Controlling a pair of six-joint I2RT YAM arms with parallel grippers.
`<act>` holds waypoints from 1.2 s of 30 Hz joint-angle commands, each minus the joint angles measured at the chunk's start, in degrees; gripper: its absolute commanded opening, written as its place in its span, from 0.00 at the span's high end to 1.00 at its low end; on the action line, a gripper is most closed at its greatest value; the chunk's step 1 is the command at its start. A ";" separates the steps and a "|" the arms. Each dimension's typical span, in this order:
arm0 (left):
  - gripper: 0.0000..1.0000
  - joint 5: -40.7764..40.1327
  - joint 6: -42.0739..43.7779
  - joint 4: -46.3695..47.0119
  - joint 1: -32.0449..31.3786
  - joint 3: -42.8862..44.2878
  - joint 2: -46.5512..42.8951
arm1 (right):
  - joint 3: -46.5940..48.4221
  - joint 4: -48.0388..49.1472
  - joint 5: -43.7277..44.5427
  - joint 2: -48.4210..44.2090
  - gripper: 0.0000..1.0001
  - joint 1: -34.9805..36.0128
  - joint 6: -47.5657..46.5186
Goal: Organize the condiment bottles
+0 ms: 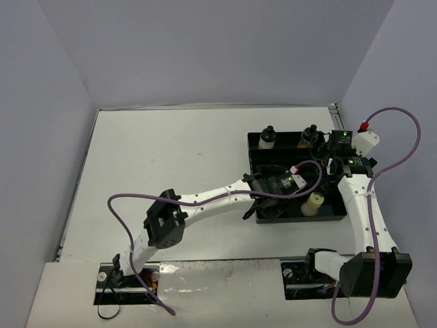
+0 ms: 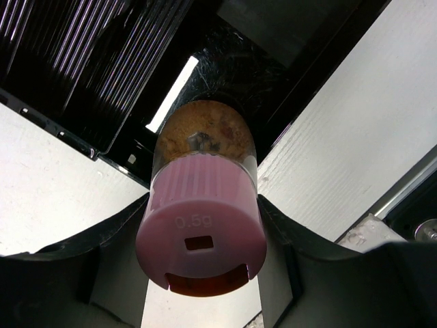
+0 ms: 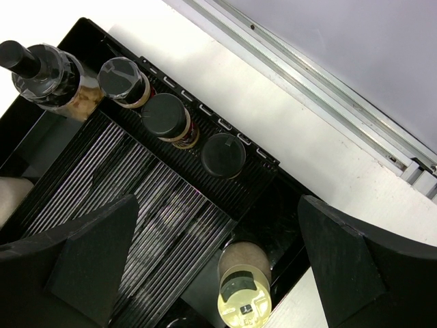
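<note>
My left gripper (image 1: 261, 205) is shut on the pink-capped jar (image 2: 200, 232), which holds brown contents. It grips the cap and holds the jar over the front left corner of the black slotted tray (image 1: 300, 220). My right gripper (image 3: 218, 266) is open and empty above the tray's right part. Below it a pale-yellow-capped jar (image 3: 244, 299) stands in a front compartment, and it also shows in the top view (image 1: 314, 203). Several black-capped jars (image 3: 166, 117) stand in the tray's back row and along its right side; two of them show in the top view (image 1: 268, 137).
The tray's ribbed floor (image 3: 157, 198) lies between the back row and the front compartments. A metal rail (image 3: 328, 96) runs along the table's edge behind the tray. A purple cable (image 1: 392, 147) loops beside the right arm. White tabletop (image 1: 171, 157) lies left of the tray.
</note>
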 commanded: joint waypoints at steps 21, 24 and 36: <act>0.30 0.28 -0.01 3.43 -0.16 0.68 0.57 | -1.16 2.06 0.38 -1.72 0.00 0.02 0.43; 0.23 0.32 0.09 3.58 -0.23 0.62 0.44 | -1.25 2.12 0.40 -1.79 0.00 0.02 0.37; 0.19 -1.26 0.89 3.72 -0.23 0.12 -2.36 | -0.83 2.21 0.09 -1.53 0.00 0.02 0.19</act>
